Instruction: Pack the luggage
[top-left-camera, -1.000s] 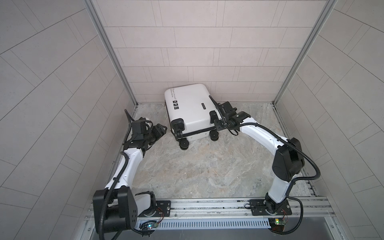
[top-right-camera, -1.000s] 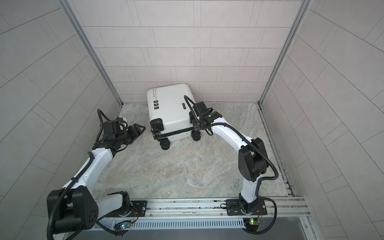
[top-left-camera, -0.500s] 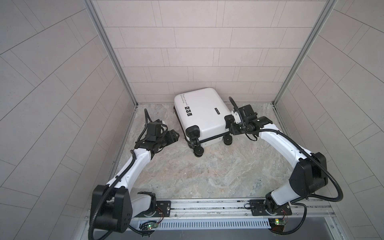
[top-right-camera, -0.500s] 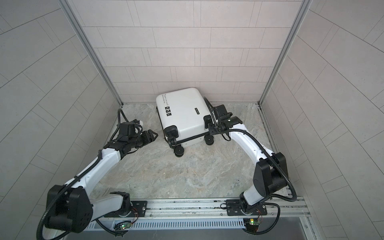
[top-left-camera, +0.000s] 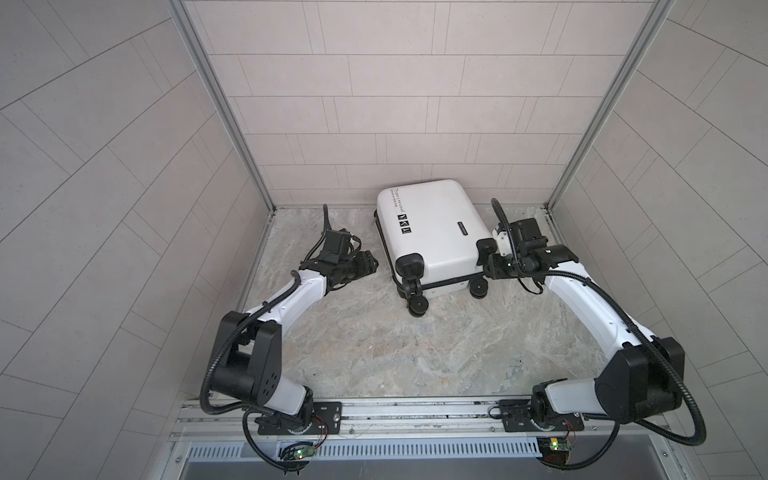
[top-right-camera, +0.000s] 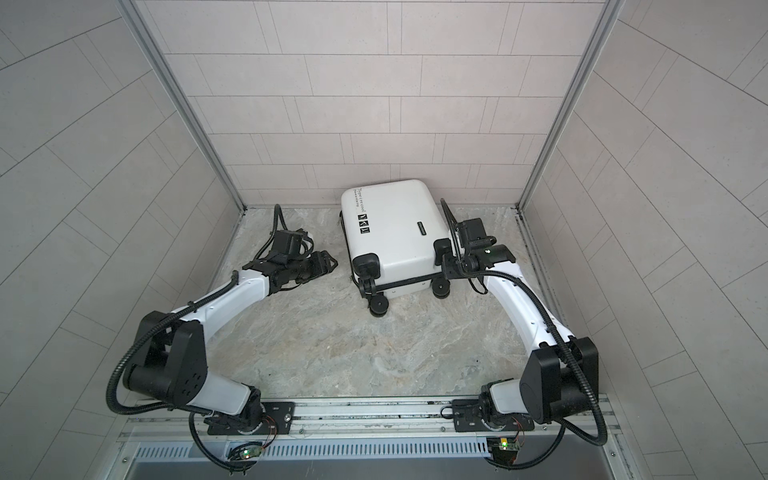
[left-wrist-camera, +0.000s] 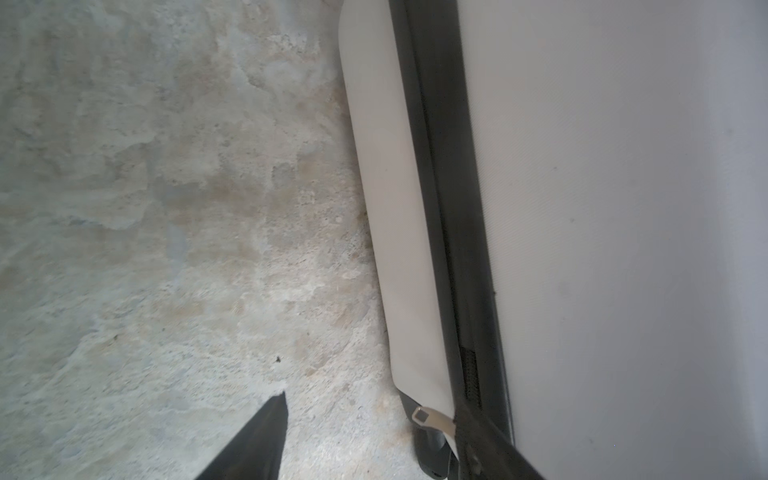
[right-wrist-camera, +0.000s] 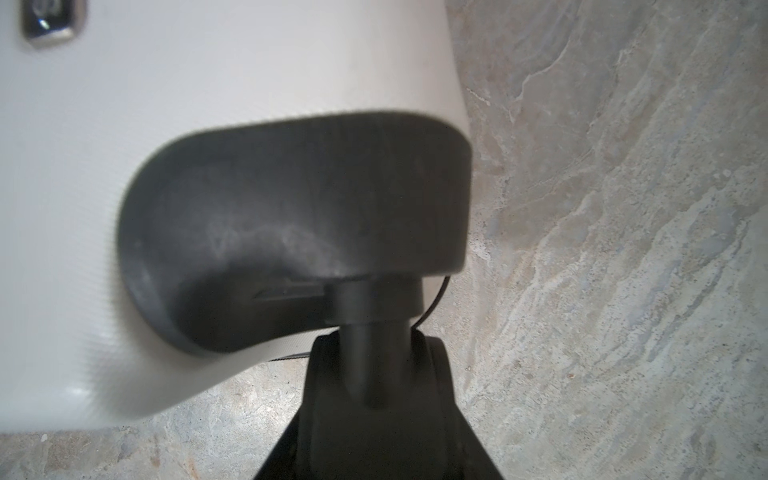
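Note:
The luggage (top-left-camera: 432, 232) (top-right-camera: 395, 232) is a white hard-shell suitcase lying flat and closed on the floor near the back wall, wheels toward the front. My right gripper (top-left-camera: 488, 266) (top-right-camera: 444, 266) is shut on the stem of its upper right wheel; in the right wrist view the jaws (right-wrist-camera: 374, 374) clasp the black post under the wheel housing (right-wrist-camera: 291, 224). My left gripper (top-left-camera: 372, 264) (top-right-camera: 330, 264) stands open just off the suitcase's left side. In the left wrist view the black zipper band (left-wrist-camera: 440, 208) runs along the shell, and a metal zipper pull (left-wrist-camera: 432, 417) lies between the spread fingers (left-wrist-camera: 253, 444).
Tiled walls close the cell on three sides, with metal corner posts (top-left-camera: 224, 108) (top-left-camera: 598, 108). The suitcase's far end is close to the back wall (top-left-camera: 415, 124). The arms' base rail (top-left-camera: 415, 411) runs along the front, with marbled floor (top-left-camera: 415, 353) between.
The suitcase has slid to the right and turned a little, with my right gripper holding its wheel. My left arm has followed it rightward and stretched out toward its side.

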